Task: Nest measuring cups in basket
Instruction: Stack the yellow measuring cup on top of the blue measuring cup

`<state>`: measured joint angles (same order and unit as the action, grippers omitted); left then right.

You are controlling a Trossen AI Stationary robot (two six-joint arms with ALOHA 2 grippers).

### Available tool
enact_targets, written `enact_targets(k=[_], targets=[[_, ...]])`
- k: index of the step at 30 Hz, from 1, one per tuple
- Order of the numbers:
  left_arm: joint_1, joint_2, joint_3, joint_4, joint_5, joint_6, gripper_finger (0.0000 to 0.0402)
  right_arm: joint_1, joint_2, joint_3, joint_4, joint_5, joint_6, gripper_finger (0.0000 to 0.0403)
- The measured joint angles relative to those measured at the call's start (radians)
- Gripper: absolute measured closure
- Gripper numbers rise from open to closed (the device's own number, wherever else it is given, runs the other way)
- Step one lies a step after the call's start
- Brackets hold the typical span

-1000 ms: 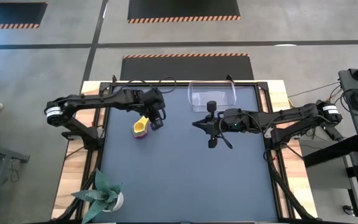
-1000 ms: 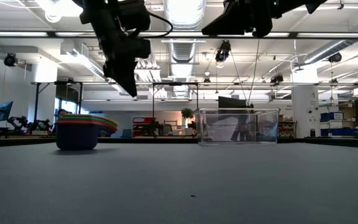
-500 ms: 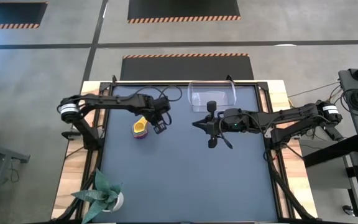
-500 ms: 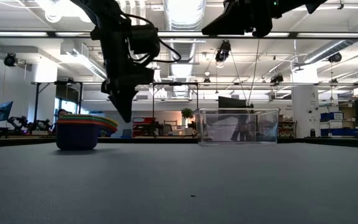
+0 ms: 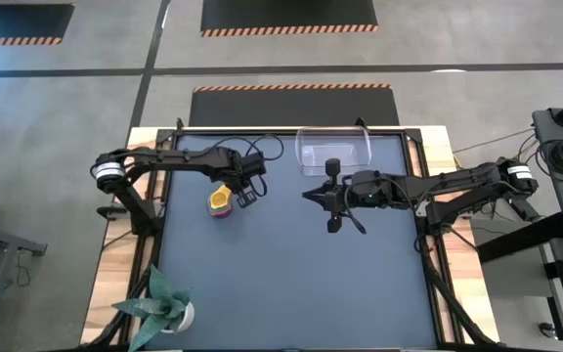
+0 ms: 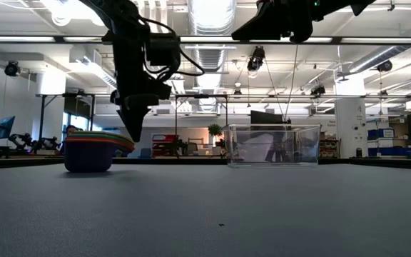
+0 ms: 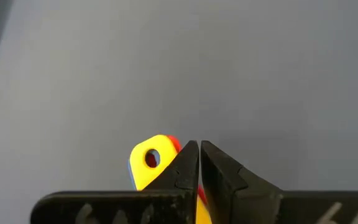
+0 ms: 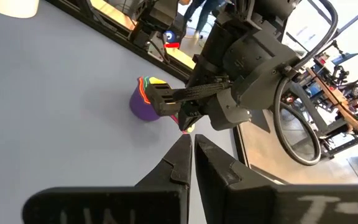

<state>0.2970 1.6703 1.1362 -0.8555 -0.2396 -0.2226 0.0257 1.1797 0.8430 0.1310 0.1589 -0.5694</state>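
Hovering my left claw (image 5: 245, 198) just beside the nested stack of measuring cups (image 5: 221, 200), I keep its tip low, near the stack's rim, on the side toward three o'clock in the overhead view. From bench height that claw (image 6: 133, 133) points straight down with its tip at about the level of the top cup's rim, and the stack (image 6: 91, 150) sits on the bench (image 6: 205, 207) with a dark purple cup outermost and coloured rims layered above it. My left wrist camera shows the two fingers pressed together with nothing between them, so that claw (image 7: 199, 155) is closed and empty; a yellow handle with a hole (image 7: 151, 158) and a sliver of red sit to the left of the fingers and partly behind them. The stack lies toward nine o'clock from the bench's middle. The basket (image 5: 334, 151) stands at the twelve o'clock edge, clear and upright, well apart from the cups; in the level view (image 6: 272, 145) it rests on the bench with no cup inside. My right claw (image 5: 310, 196) waits above the middle of the bench, raised well off the surface, pointing toward nine o'clock; its fingers (image 8: 178, 163) lie together, closed on nothing. A potted plant (image 5: 164, 298) sits at the seven o'clock corner.
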Motion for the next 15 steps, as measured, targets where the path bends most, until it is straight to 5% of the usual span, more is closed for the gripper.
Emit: enact_targets(k=[15], targets=[[0.0, 0.0, 0.0, -0.02, -0.033, 0.0, 0.0402, 0.0, 0.0, 0.0, 0.0, 0.0, 0.0, 0.0394]])
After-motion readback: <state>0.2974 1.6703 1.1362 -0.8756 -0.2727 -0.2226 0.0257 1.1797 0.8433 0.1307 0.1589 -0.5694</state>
